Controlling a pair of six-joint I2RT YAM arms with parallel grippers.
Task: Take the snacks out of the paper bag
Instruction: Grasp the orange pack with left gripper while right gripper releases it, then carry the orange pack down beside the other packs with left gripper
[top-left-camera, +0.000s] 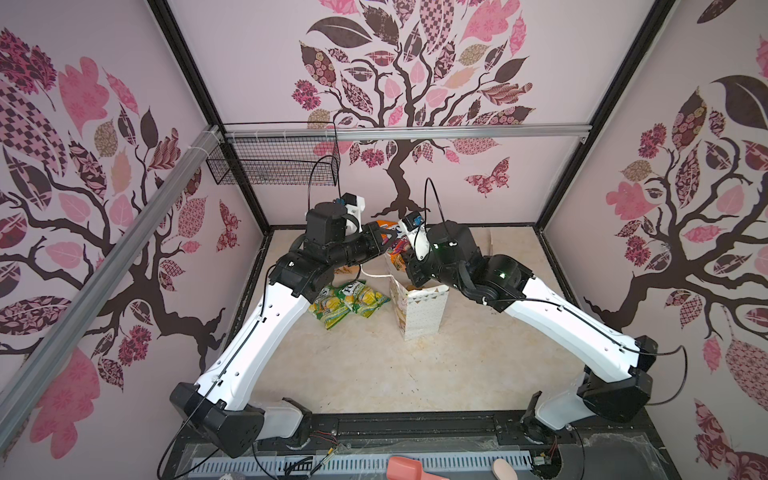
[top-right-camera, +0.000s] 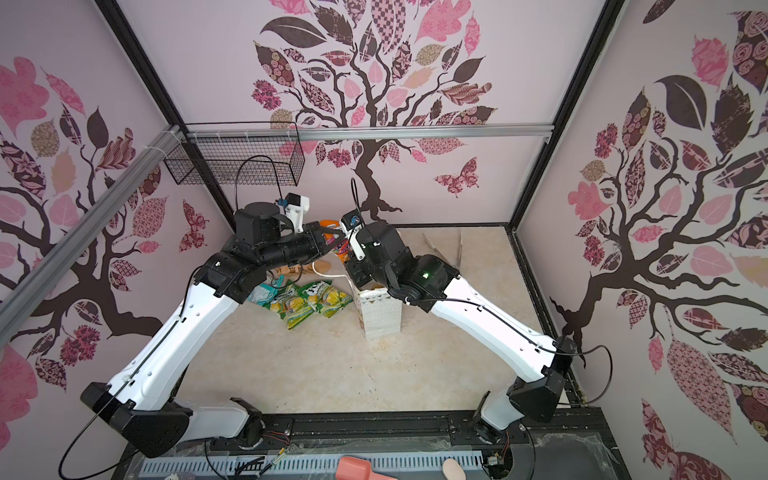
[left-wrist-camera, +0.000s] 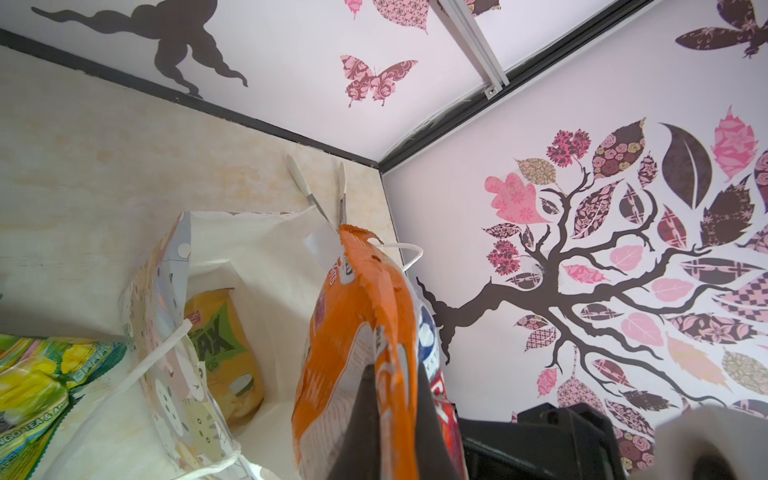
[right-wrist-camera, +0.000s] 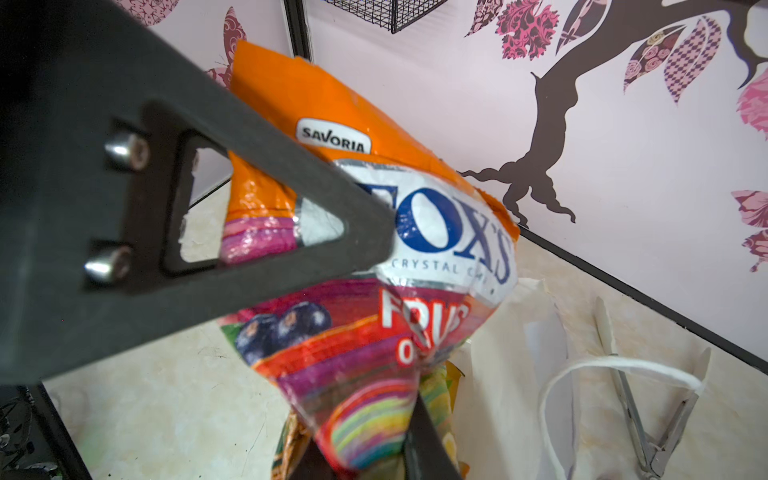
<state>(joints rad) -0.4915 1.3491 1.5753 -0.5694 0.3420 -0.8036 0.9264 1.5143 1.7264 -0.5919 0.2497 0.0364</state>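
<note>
We see both arms meeting over the paper bag (top-left-camera: 419, 316), which stands upright near the middle of the table (top-left-camera: 374, 374). Its mouth is open and one rope handle hangs out on its left side.

An orange packet (right-wrist-camera: 436, 232) with blue lettering and pictured fruit is held in the air just above the bag's rim. The left gripper (left-wrist-camera: 392, 370) is closed tight on it. In the left wrist view we see its two dark fingers pressing the packet's edge from either side. In the right wrist view one of those fingers lies across the printed face. The right gripper (right-wrist-camera: 365, 451) is nearly closed too, pinching the crumpled lower end of the same packet. The packet therefore hangs between the two grippers, clear of the bag.

Inside the bag we make out a yellow packet (left-wrist-camera: 224, 353) with green lettering, leaning against the wall. On the table to the left of the bag lie the green-and-yellow packets (top-left-camera: 349, 301), overlapping one another and apart from the bag. A teal packet (top-right-camera: 264, 293) lies just beside them, partly under the left arm.

Tongs (right-wrist-camera: 636, 415) lie on the table behind the bag, near the back wall. A wire basket (top-left-camera: 274, 166) hangs on the back wall at the left.
</note>
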